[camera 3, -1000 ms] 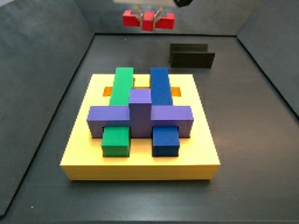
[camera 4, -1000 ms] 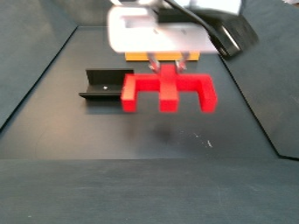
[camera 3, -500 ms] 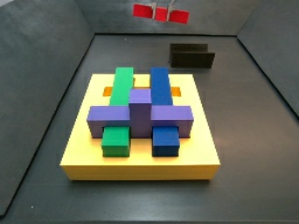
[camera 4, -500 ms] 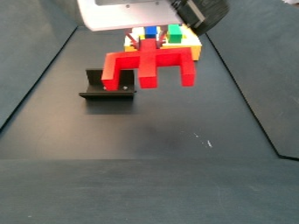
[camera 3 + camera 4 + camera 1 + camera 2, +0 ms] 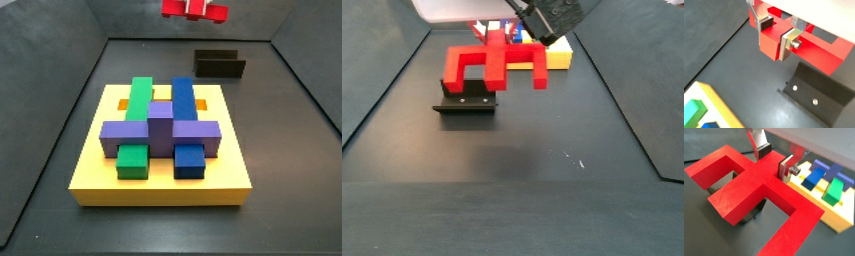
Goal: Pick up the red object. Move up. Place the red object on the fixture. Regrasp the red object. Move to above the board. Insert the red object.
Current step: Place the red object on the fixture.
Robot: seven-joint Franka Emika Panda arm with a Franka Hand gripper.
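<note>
My gripper (image 5: 777,34) is shut on the red object (image 5: 807,47), its silver fingers (image 5: 787,169) clamping the central stem. In one wrist view the piece fills the space below the jaws (image 5: 751,193). In a side view the red object (image 5: 496,62) hangs with its legs pointing down, just above and slightly right of the fixture (image 5: 466,100), clear of it. The fixture (image 5: 817,92) lies directly under the piece in a wrist view. The board (image 5: 160,175), a yellow slab with green, blue and purple blocks, sits apart from the gripper. High at the frame's edge shows the red object (image 5: 194,9).
The dark floor is bounded by sloping grey walls (image 5: 54,110). The board's corner (image 5: 701,105) shows in a wrist view, and its blue and green blocks (image 5: 827,183) in another. The fixture (image 5: 219,64) stands beyond the board's far edge.
The gripper has carried the red object upward and sideways from above the open floor to a spot over the fixture. The grip has stayed shut throughout.
</note>
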